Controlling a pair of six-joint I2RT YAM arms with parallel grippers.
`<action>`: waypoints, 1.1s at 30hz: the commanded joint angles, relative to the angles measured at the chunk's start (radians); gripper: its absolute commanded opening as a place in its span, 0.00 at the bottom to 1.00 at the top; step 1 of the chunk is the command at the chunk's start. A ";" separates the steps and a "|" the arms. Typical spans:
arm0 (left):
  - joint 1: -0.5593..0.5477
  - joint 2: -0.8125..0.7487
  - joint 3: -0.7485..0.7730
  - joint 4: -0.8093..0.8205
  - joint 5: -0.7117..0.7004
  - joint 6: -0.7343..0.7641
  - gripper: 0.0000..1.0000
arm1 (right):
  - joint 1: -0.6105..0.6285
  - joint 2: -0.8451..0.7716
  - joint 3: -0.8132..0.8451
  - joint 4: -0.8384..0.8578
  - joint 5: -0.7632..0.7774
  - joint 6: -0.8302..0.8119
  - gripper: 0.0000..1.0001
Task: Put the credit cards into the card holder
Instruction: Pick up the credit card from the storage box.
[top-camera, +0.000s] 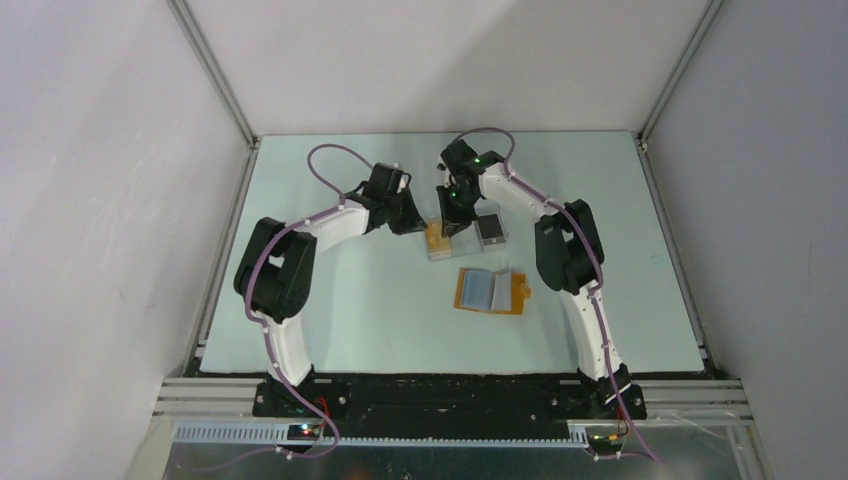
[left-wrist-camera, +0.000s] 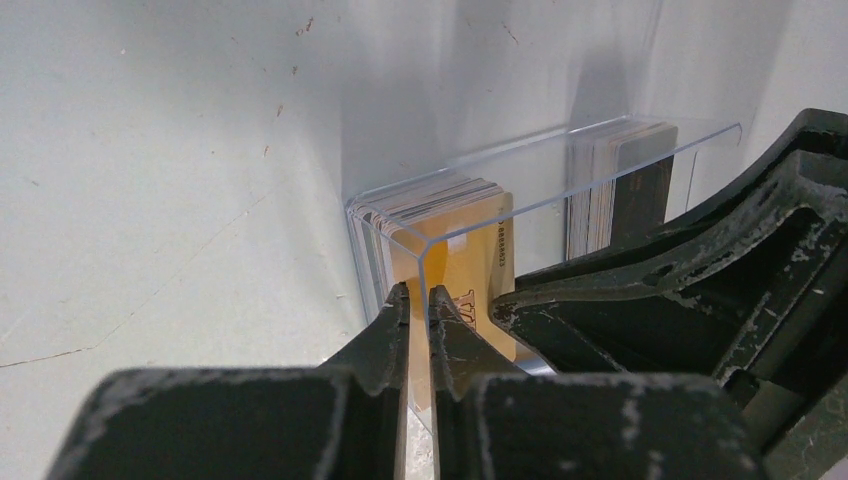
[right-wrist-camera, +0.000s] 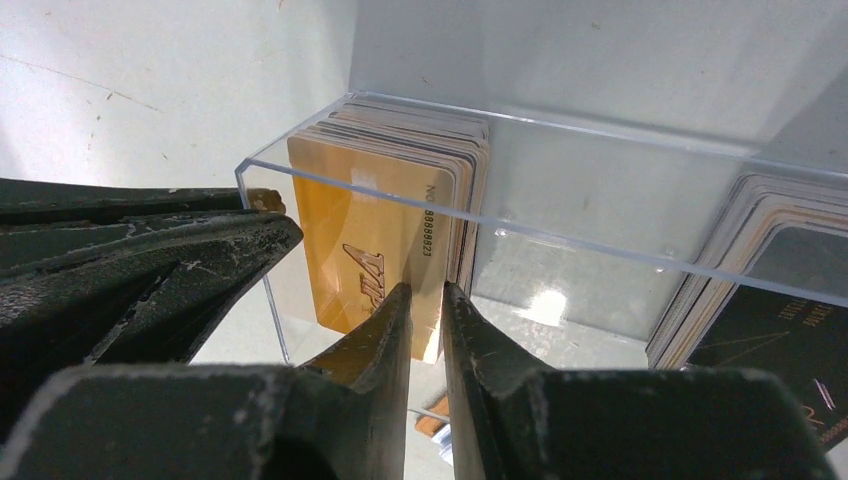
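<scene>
Top external view: both arms reach to the far middle of the pale grey-green table (top-camera: 330, 300). Their grippers meet at a clear plastic box (top-camera: 437, 241) holding upright gold-orange cards.
Left gripper (left-wrist-camera: 419, 297): clenched on the corner wall of this box. I judge that it steadies the box, so that it does not slide or tip when a card is drawn out.
Right gripper (right-wrist-camera: 427, 295): the jaws stand narrowly apart, one on each side of the edge of the front gold plastic card (right-wrist-camera: 370, 230), which is marked VIP. Whether they already pinch it, I cannot tell.
Card holder: the small orange-tan folding wallet (top-camera: 490, 291) lies open and flat on the table, nearer to the arm bases than the box and apart from both grippers. Clear bluish plastic sleeves lie spread open inside it.
Dark cards: they stand at the other end of the same clear plastic box (top-camera: 491, 231), and are not touched.
Step in hand: probably taking one card out of the stack for the wallet.
Risk: the cards are packed tightly, so a neighbour card may come out too, or the thin edge may slip.
</scene>
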 joint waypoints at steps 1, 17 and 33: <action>-0.005 0.050 0.000 -0.036 -0.011 0.042 0.00 | 0.038 -0.016 0.071 -0.043 0.002 -0.006 0.22; -0.005 0.050 -0.002 -0.036 -0.011 0.042 0.00 | 0.050 -0.066 0.087 -0.022 -0.064 -0.006 0.22; -0.006 0.052 0.001 -0.035 -0.010 0.040 0.00 | -0.002 -0.108 -0.033 0.101 -0.251 0.048 0.22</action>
